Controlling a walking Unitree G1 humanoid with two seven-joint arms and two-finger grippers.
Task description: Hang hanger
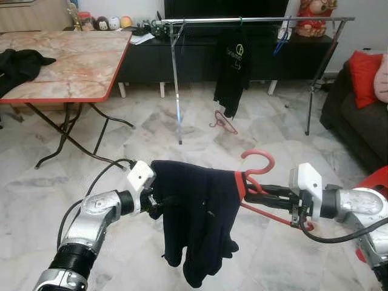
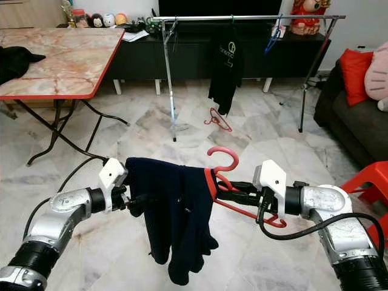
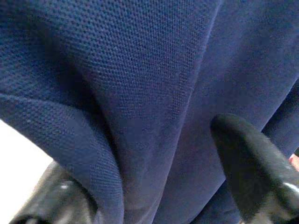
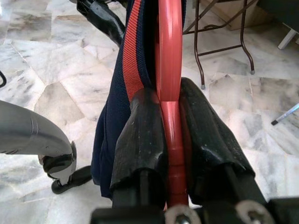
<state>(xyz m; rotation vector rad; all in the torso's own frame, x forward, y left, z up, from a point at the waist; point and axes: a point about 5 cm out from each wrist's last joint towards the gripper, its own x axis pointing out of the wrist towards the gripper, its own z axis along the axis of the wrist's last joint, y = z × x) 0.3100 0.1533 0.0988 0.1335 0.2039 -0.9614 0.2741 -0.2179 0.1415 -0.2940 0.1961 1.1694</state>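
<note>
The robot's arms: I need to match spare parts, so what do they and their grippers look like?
Both arms are silver metal with black ribbed joints. Each wrist carries a white boxy camera block, and a black cable loops from each. The left gripper and right gripper each have two long black fingers, glossy and rounded.

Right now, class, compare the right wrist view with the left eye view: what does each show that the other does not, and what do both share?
Right wrist view alone: the right gripper's two black fingers clamped either side of the red hanger. Left eye view alone: the clothes rail ahead with a black shirt hanging, another hanger on the floor, the marble-topped table, and the left gripper at the garment's far side. Both share the held hanger, the navy garment and the marble floor.
</note>
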